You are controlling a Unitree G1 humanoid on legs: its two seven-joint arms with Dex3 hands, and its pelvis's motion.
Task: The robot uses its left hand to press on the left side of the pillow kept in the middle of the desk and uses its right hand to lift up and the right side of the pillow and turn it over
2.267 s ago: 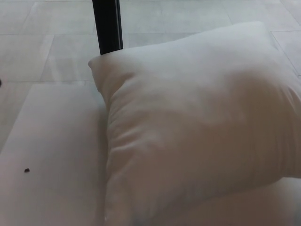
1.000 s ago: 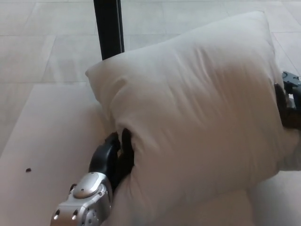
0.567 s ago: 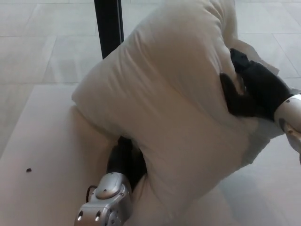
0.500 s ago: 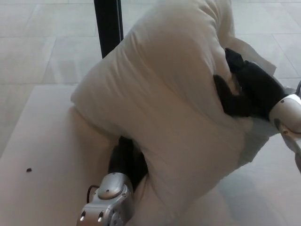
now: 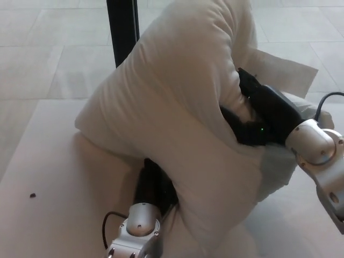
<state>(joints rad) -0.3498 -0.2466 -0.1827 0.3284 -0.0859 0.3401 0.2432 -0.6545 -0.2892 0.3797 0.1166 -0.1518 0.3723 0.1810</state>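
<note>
A big white pillow (image 5: 177, 113) stands tilted up on the pale desk (image 5: 48, 177), its right side raised high and folding over toward the left. My left hand (image 5: 153, 183) is tucked under the pillow's lower left edge, pressing there; its fingers are hidden by the fabric. My right hand (image 5: 258, 115) is pushed into the pillow's right side, with black fingers dug into the cloth and holding it up.
A black post (image 5: 122, 29) stands behind the pillow at the desk's far edge. A small dark speck (image 5: 33, 194) lies on the desk at the left. Tiled floor (image 5: 48, 48) shows beyond the desk.
The pillow, flat at first, has been lifted on its right side by my right hand and rolled leftward. My left hand came in and stays pressed under the left edge.
</note>
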